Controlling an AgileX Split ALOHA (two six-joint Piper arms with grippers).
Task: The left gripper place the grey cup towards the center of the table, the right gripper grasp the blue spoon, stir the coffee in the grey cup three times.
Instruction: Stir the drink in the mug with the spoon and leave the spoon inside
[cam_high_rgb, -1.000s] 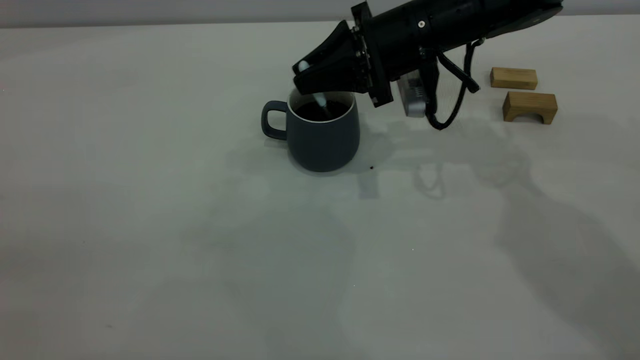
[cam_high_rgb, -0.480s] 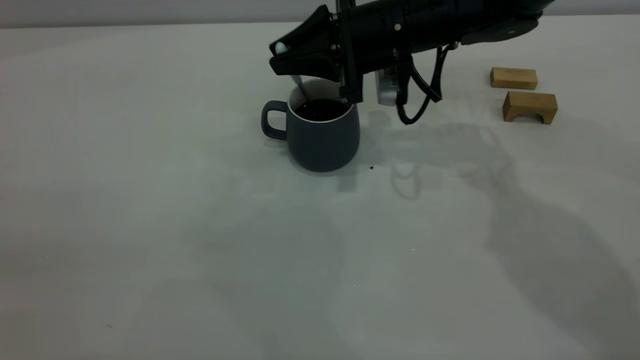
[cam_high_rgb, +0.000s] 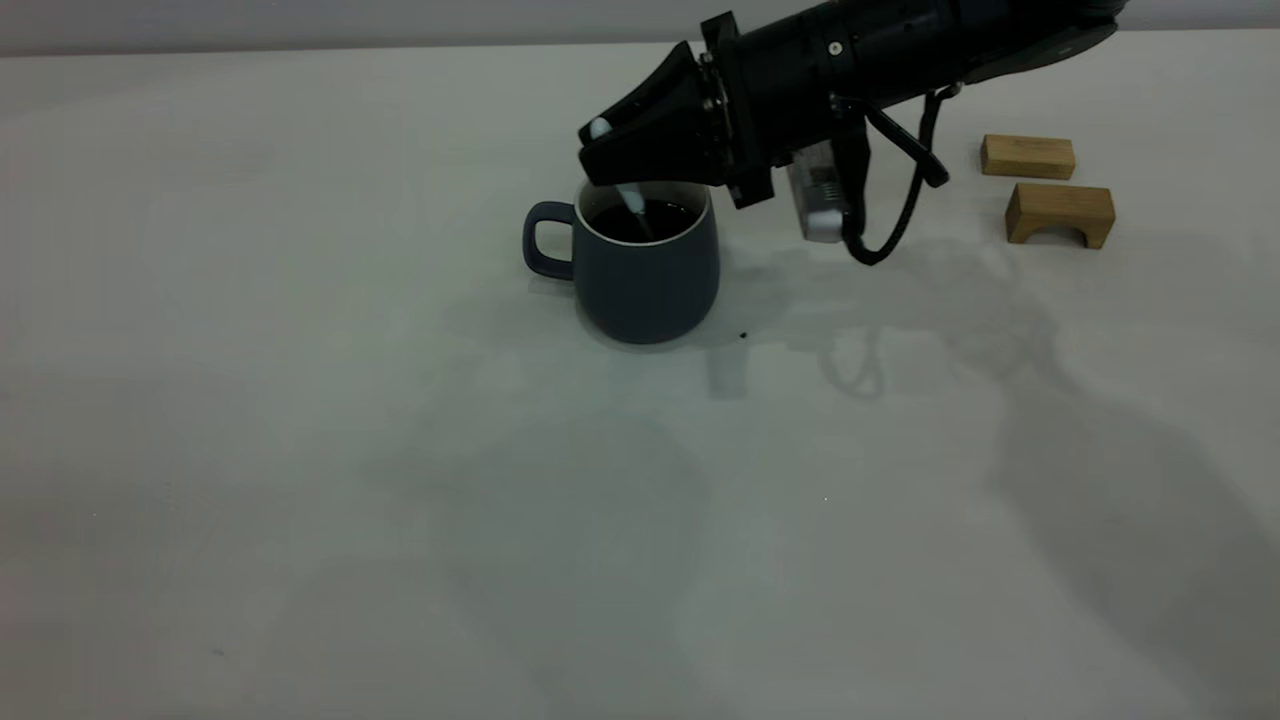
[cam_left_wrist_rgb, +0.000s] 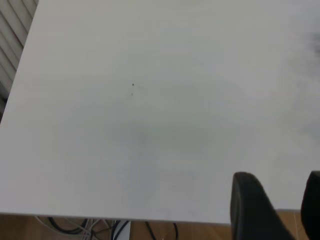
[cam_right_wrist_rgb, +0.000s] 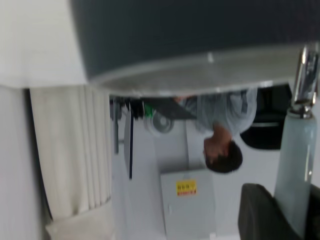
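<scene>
The grey cup (cam_high_rgb: 645, 270) stands on the table (cam_high_rgb: 300, 450) near its middle, handle to the left, with dark coffee (cam_high_rgb: 660, 215) inside. Just above its rim, my right gripper (cam_high_rgb: 608, 152) is shut on the blue spoon (cam_high_rgb: 630, 197), which slants down into the coffee. In the right wrist view the spoon's pale handle (cam_right_wrist_rgb: 297, 165) runs between the fingers (cam_right_wrist_rgb: 260, 215) of my right gripper (cam_right_wrist_rgb: 292, 220) towards the cup's wall (cam_right_wrist_rgb: 190, 35). My left gripper (cam_left_wrist_rgb: 280, 200) is open over bare table (cam_left_wrist_rgb: 150, 125) at an edge, outside the exterior view.
Two small wooden blocks (cam_high_rgb: 1027, 156) (cam_high_rgb: 1060, 212) lie at the back right, behind the right arm. A tiny dark speck (cam_high_rgb: 743, 335) sits by the cup's base. Cables (cam_left_wrist_rgb: 115, 230) hang below the table's edge. A person (cam_right_wrist_rgb: 222, 135) shows far off.
Half a second ago the right gripper had swung left with the spoon at the cup's far-left rim. It has come back right, and the spoon sits mid-cup again. The cup stayed put.
</scene>
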